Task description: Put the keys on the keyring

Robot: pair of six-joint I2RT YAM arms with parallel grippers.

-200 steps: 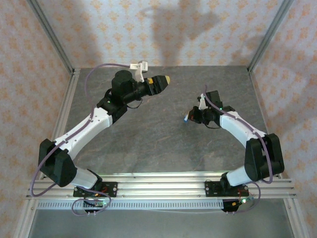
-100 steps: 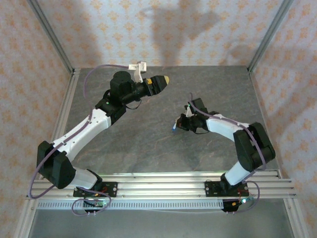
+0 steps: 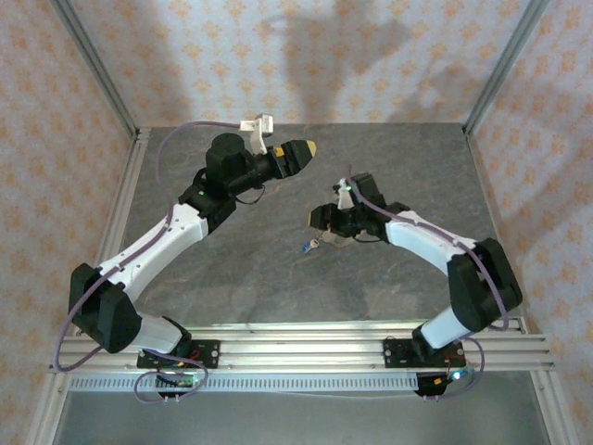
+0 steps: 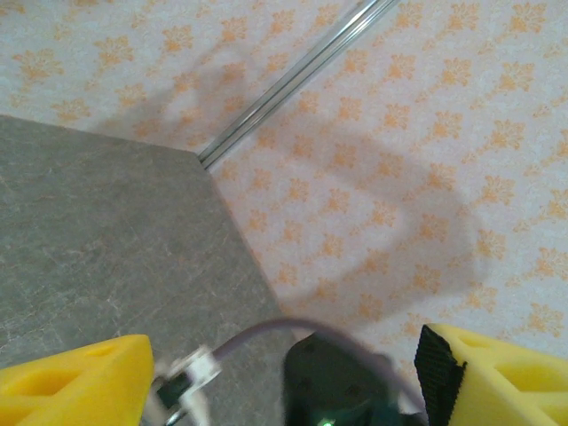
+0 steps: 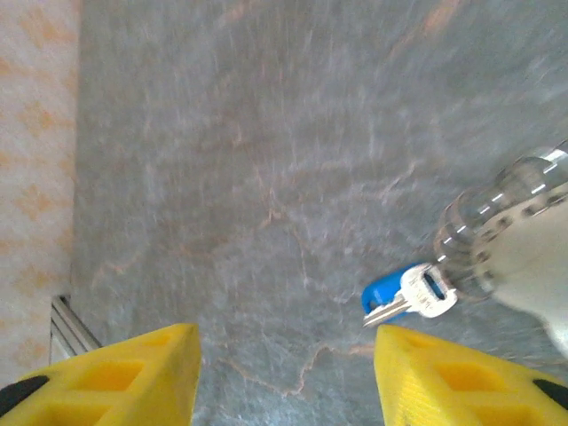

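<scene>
Right hand [image 5: 284, 355]: yellow fingers [image 5: 133, 377] spread apart, nothing between them, hanging low over the grey bench [image 5: 266, 133] near its middle. Right wrist view is a bit blurred

Key [image 5: 404, 297] lies flat on the bench just ahead of the right finger, outside the gap, apart from both fingers. Blue part and silver blade point left, pale head to the right. Head end touches the near end of the keyring [image 5: 501, 235]; cannot tell if it is threaded on. Keyring here is a clear beaded chain strand joining a pale band that runs off the right edge of the view

In the top view the key is a small blue and silver speck just below the right hand's tip, with the pale keyring beside it on the right, partly under the hand. Right arm reaches in from the right side of the bench toward the centre

Left hand [image 4: 284, 355]: yellow fingers spread wide, empty. Raised near the back of the bench, well apart from key and keyring, tip pointing right. Its camera looks at the bench's far corner and the patterned wall [image 4: 399, 133]
</scene>
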